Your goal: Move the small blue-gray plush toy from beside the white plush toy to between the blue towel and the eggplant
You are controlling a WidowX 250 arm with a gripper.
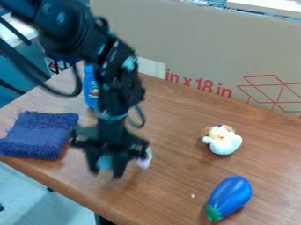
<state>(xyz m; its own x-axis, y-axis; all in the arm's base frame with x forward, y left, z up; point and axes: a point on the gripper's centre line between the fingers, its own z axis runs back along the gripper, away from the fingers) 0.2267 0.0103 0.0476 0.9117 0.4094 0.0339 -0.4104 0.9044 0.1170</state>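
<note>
1. Blurred and dark in the left half of the view: the gripper (106, 170), hanging low over the wooden table (170, 176) at the lower end of the black arm (111, 70). Cannot tell whether spread or clamped.
2. At the lower end of the gripper, 1 pale teal patch (104, 161), too smeared to identify as a held thing or part of the background.
3. Just beside the gripper, toward the right of the view, 1 small pinkish-white thing (144, 158), partly hidden, with no clear outline.
4. Behind the arm, 1 blue bottle (90, 90), upright, smooth, with the right side covered and some light marking on the front.
5. To the left of the gripper, 1 dark blue cloth (41, 134), thick, fuzzy and roughly square, reaching the view's left edge.
6. Well apart to the right, 1 white toy (224, 141), bulbous and smooth, with tan and orange parts on top, too soft in detail to name.
7. Nearer the bottom right, 1 glossy blue toy eggplant (233, 193), lying on its side, with a jagged green cap toward the lower left.
8. Along the far side, 1 flat cardboard panel (194, 39), matte brown with red print, cut off at the right edge.
</note>
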